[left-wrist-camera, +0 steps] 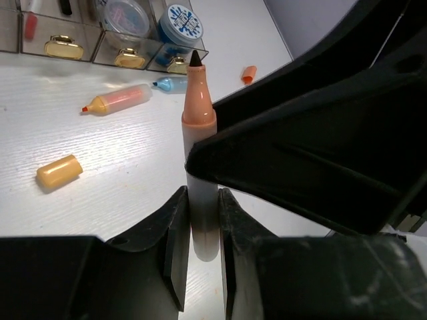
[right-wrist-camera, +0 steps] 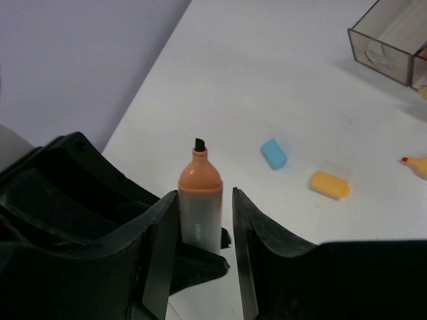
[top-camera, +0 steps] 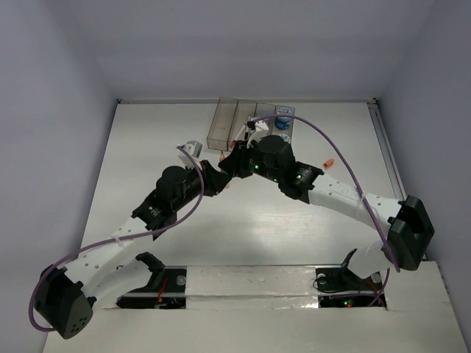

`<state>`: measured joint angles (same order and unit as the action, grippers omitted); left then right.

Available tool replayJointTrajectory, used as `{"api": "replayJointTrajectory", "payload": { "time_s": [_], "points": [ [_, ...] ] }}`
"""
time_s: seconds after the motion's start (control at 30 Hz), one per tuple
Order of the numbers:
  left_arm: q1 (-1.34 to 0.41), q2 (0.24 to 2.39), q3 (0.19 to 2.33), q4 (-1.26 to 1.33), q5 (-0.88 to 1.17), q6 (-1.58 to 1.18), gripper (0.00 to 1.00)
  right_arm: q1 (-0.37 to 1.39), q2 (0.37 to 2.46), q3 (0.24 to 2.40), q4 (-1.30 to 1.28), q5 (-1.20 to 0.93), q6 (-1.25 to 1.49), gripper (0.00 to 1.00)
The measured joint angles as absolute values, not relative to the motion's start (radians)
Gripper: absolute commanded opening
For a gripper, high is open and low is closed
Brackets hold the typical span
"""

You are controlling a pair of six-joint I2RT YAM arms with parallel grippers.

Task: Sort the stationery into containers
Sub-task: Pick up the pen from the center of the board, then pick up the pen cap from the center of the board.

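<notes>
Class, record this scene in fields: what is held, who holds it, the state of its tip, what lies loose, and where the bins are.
held item: orange marker
holder: left end effector, shut on it; right end effector open around it
tip: black, uncapped
loose items: orange cap, orange highlighter, blue cap
bins: in a row beyond the loose items, blue-patterned jar in one

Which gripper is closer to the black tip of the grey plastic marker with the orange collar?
Right. The right gripper is open around the grey marker just below its orange collar, close to the black tip; the left gripper clamps its opposite end, farthest from the tip.
</notes>
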<state>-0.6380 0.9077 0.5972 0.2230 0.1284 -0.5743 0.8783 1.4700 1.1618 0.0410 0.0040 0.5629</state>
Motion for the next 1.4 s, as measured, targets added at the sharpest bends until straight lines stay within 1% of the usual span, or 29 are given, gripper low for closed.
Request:
{"api": "replayJointTrajectory", "payload": {
  "time_s": [0.07, 0.1, 0.2, 0.27, 0.3, 0.33, 0.5, 0.57, 0.67, 0.77, 0.8, 0.9, 1.03, 1.2, 1.4],
  "points": [
    [-0.640, 0.886, 0.597, 0.206, 0.127, -0.563, 0.00, 0.878, 1.463, 1.162, 0.038, 0.006, 0.568, 0.57],
    [-0.639, 0.871, 0.597, 0.196, 0.126, -0.557, 0.00, 0.876, 1.456, 1.158, 0.036, 0.005, 0.567, 0.68],
    [-0.639, 0.814, 0.599, 0.157, 0.133, -0.537, 0.00, 0.858, 1.413, 1.127, 0.040, -0.001, 0.572, 0.82],
    [-0.640, 0.790, 0.614, 0.123, 0.149, -0.514, 0.00, 0.834, 1.362, 1.093, 0.038, -0.008, 0.573, 0.87],
    [-0.640, 0.785, 0.630, 0.096, 0.159, -0.500, 0.00, 0.817, 1.335, 1.076, 0.038, -0.008, 0.573, 0.91],
    [-0.639, 0.785, 0.650, 0.075, 0.171, -0.485, 0.00, 0.788, 1.299, 1.056, 0.036, -0.007, 0.574, 0.92],
    [-0.639, 0.794, 0.752, -0.008, 0.256, -0.386, 0.00, 0.594, 1.194, 0.978, 0.029, 0.023, 0.585, 0.93],
    [-0.639, 0.795, 0.786, -0.039, 0.283, -0.342, 0.00, 0.469, 1.185, 0.941, 0.020, 0.042, 0.598, 0.92],
    [-0.639, 0.795, 0.819, -0.081, 0.317, -0.270, 0.00, 0.316, 1.208, 0.861, -0.018, 0.083, 0.609, 0.89],
    [-0.639, 0.789, 0.819, -0.097, 0.327, -0.226, 0.00, 0.200, 1.281, 0.812, -0.064, 0.121, 0.616, 0.86],
    [-0.639, 0.786, 0.814, -0.099, 0.327, -0.216, 0.00, 0.168, 1.311, 0.805, -0.075, 0.134, 0.617, 0.82],
    [-0.639, 0.771, 0.791, -0.109, 0.315, -0.198, 0.00, 0.106, 1.388, 0.803, -0.097, 0.178, 0.617, 0.80],
    [-0.639, 0.749, 0.767, -0.133, 0.290, -0.187, 0.00, 0.057, 1.462, 0.815, -0.105, 0.211, 0.613, 0.80],
    [-0.639, 0.723, 0.765, -0.136, 0.275, -0.184, 0.00, 0.007, 1.605, 0.896, -0.108, 0.205, 0.618, 0.77],
    [-0.640, 0.709, 0.765, -0.136, 0.268, -0.183, 0.00, -0.011, 1.692, 0.949, -0.117, 0.188, 0.626, 0.73]
  ]
}}
